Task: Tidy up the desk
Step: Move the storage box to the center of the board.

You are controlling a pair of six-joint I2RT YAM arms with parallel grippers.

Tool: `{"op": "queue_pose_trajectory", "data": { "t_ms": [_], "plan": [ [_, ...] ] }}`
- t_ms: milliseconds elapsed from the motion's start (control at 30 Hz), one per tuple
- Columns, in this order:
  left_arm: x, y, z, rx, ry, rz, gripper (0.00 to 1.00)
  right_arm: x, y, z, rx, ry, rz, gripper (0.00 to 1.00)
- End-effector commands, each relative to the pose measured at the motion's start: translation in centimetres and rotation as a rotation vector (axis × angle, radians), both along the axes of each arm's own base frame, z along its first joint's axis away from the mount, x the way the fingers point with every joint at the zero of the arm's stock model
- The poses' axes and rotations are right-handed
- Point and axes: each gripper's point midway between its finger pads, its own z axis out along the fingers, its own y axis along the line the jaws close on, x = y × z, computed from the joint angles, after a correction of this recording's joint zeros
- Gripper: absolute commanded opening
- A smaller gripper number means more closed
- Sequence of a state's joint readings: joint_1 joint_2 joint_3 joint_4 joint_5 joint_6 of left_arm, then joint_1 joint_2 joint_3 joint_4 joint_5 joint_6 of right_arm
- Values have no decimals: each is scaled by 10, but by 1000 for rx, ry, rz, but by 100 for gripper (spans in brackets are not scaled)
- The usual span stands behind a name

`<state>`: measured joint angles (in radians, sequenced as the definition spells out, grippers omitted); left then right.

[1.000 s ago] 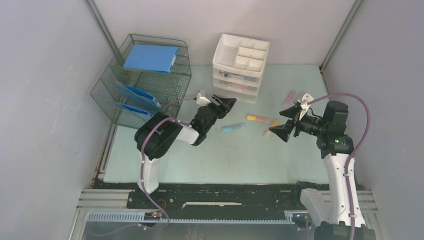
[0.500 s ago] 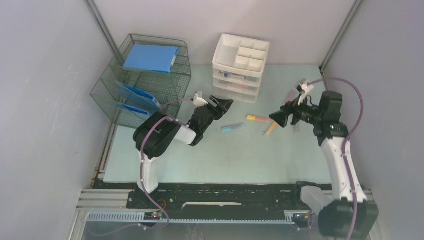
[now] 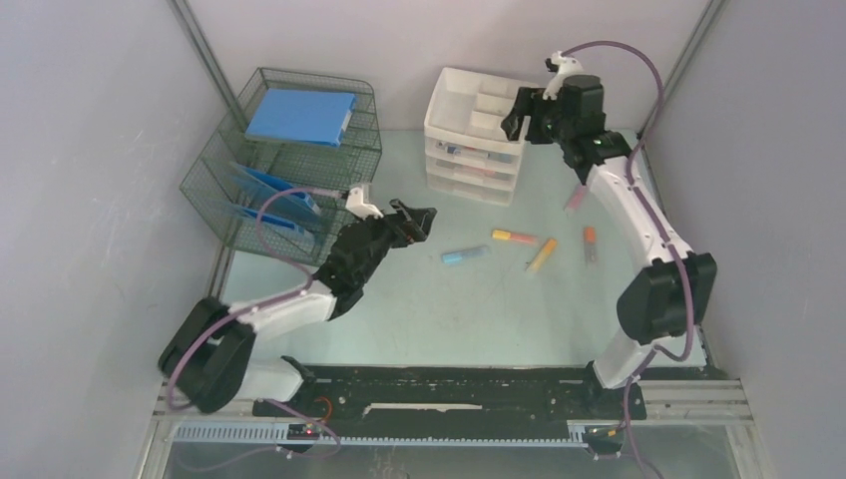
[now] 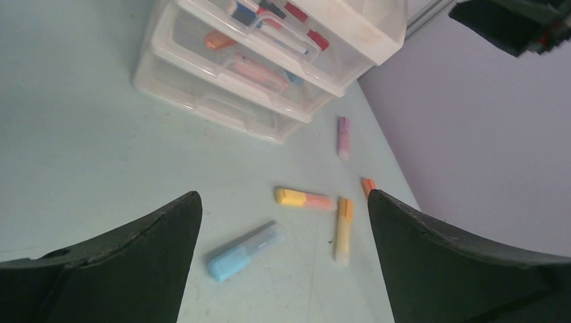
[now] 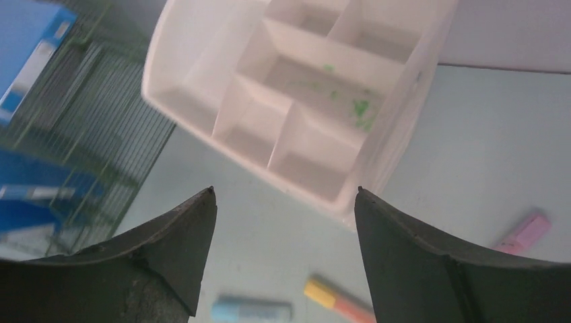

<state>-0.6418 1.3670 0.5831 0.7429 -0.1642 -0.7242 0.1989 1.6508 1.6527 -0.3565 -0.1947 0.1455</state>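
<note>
**Both grippers empty, five pens loose on the desk**

Left gripper (image 3: 415,221): jaws wide apart, nothing between them. It hangs well above the desk (image 3: 439,309), nose toward the blue highlighter (image 4: 242,250), which lies just ahead and is not touched.

Right gripper (image 3: 519,112): jaws apart and empty, held above the open top compartments of the white drawer unit (image 3: 477,135) at the back edge. The compartments look empty apart from green specks.

Other loose items:
- Yellow-and-orange highlighter (image 4: 304,199)
- Yellow pen (image 4: 343,229) just beside it
- Orange pen (image 4: 367,185)
- Pink pen (image 4: 343,126) near the right wall

Wire mesh rack (image 3: 289,160) with blue folders stands back left.

The desk is the pale mint top under everything, running from the black front rail to the back wall.

Handling, my read:
- The desk is rigid and fixed. It's a surface to work on, not something to grip.
- It looks smooth, so pens will probably skid or roll if nudged sideways.
- The pens look light, stiff and slick.
- Close across the barrel at mid-length, coming straight down with the fingers straddling it.
- The yellow pair sit close together, so take the outer one first.
</note>
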Motion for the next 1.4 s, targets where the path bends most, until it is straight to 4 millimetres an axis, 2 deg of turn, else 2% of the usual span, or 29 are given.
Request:
{"op": "queue_pose_trajectory", "data": {
  "t_ms": [0, 133, 367, 600, 667, 833, 1000, 1200, 1267, 1367],
  "plan": [
    [-18, 39, -1, 192, -28, 69, 100, 34, -27, 7, 57, 24, -302, 81],
    [-32, 64, 1, 182, -24, 111, 100, 49, -29, 1, 64, 22, -345, 76],
    [-61, 84, -7, 161, -20, 103, 100, 65, -31, -9, 100, 58, -368, 67],
    [-84, 102, -16, 132, -17, 119, 100, 78, -36, -17, 169, 87, -362, 64],
    [-88, 104, -17, 119, -18, 117, 100, 82, -33, -22, 163, 104, -346, 61],
    [-94, 104, -18, 88, -16, 105, 100, 92, -35, -36, 125, 128, -344, 45],
    [-96, 101, -22, 80, -2, 86, 100, 100, -39, -41, 80, 129, -364, 44],
    [-97, 95, -24, 85, 12, 59, 100, 102, -35, -46, 10, 137, -360, 45],
    [-96, 93, -24, 78, 14, 51, 100, 101, -35, -46, -14, 133, -361, 41],
    [-97, 89, -23, 61, 19, 38, 100, 98, -33, -44, -28, 132, -342, 26]
  ]
}}
